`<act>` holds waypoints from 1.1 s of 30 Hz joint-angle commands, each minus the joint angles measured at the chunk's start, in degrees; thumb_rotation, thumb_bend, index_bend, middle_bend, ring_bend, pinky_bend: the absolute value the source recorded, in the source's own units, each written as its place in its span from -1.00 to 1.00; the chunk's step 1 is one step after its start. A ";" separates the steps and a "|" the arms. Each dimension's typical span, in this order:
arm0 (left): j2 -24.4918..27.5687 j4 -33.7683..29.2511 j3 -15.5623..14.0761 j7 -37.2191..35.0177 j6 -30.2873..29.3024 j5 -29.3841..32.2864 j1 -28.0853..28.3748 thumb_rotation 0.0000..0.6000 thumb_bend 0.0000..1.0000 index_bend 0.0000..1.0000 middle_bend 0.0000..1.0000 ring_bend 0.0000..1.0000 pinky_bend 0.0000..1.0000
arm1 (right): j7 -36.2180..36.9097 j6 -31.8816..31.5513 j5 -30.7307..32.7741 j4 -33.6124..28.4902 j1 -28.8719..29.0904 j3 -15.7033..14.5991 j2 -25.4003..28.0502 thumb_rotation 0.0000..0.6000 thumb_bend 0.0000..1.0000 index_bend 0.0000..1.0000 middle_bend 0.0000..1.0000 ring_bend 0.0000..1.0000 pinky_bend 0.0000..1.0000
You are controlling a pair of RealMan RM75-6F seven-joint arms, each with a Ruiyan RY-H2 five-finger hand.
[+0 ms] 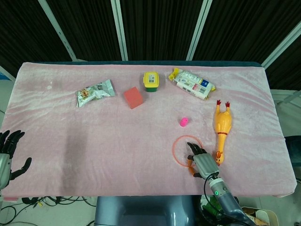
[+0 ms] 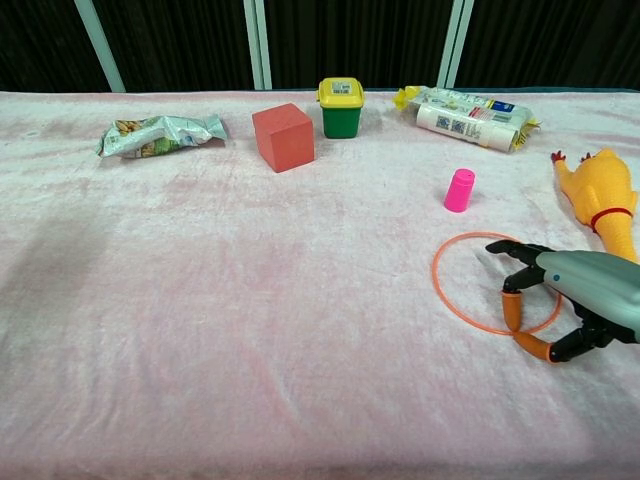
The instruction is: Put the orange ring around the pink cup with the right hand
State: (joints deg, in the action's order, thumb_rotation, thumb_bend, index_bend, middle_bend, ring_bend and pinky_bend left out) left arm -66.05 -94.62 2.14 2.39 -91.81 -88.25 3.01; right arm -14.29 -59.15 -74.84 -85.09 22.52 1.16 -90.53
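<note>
Pink cloth point(image 1: 117, 136), head view: orange ring point(image 1: 178, 143) lies flat near the pink cup point(image 1: 183, 122); left hand point(image 1: 8, 153) open. Chest view: right hand point(image 2: 570, 300), fingers spread, over the ring's right edge, grasp unclear. Package print illegible.

A lab test bench: pink cloth-covered table point(image 1: 141, 141), black curtain backdrop point(image 1: 155, 28), scattered toys.

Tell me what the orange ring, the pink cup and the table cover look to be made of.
Orange ring: thin, smooth hoop, probably plastic or rubber. Pink cup: opaque, evenly coloured, probably moulded plastic. Table cover: pink plush fabric, velvet-like, with brushed light and dark patches.
</note>
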 commanded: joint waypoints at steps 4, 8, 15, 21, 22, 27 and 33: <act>-0.04 -0.03 0.12 0.05 0.06 0.02 -0.06 1.00 -0.36 -0.76 -0.79 -1.00 -1.00 | -0.22 0.23 0.34 0.21 0.13 0.00 -0.07 1.00 -0.32 0.04 -1.00 -1.00 -0.63; -0.03 -0.05 0.15 0.05 0.08 -0.08 -0.11 1.00 -0.36 -0.76 -0.79 -1.00 -1.00 | -0.79 0.70 0.91 0.27 0.34 0.01 -0.06 1.00 -0.32 0.04 -1.00 -1.00 -0.62; 0.05 -0.15 0.20 0.12 0.11 -0.14 -0.25 1.00 -0.36 -0.76 -0.79 -1.00 -1.00 | -1.19 0.78 1.09 -0.41 0.73 0.26 0.09 1.00 -0.21 0.24 -1.00 -1.00 -0.62; 0.19 -0.26 0.28 0.01 -0.10 -0.27 -0.43 1.00 -0.36 -0.76 -0.79 -1.00 -1.00 | -0.29 0.48 0.87 -0.96 0.89 0.66 0.52 1.00 -0.19 0.29 -1.00 -1.00 -0.62; 0.22 -0.28 0.31 -0.01 -0.12 -0.25 -0.45 1.00 -0.36 -0.76 -0.79 -1.00 -1.00 | -0.17 0.42 0.83 -1.15 0.93 0.75 0.71 1.00 -0.19 0.30 -1.00 -1.00 -0.62; 0.31 -0.31 0.37 -0.21 -0.01 -0.16 -0.52 1.00 -0.36 -0.76 -0.79 -1.00 -1.00 | 0.60 0.20 0.79 -2.42 1.11 1.25 1.85 1.00 -0.19 0.35 -1.00 -1.00 -0.62; 0.43 -0.42 0.41 -0.19 -0.06 -0.25 -0.63 1.00 -0.36 -0.75 -0.79 -1.00 -1.00 | 1.84 -0.32 0.28 -3.62 1.16 1.55 2.93 1.00 -0.18 0.40 -1.00 -1.00 -0.62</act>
State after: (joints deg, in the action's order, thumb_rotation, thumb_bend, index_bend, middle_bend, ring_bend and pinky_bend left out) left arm -65.63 -95.04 2.55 2.19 -91.87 -88.50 2.38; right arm -12.59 -59.38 -74.48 -88.58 23.68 2.62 -87.73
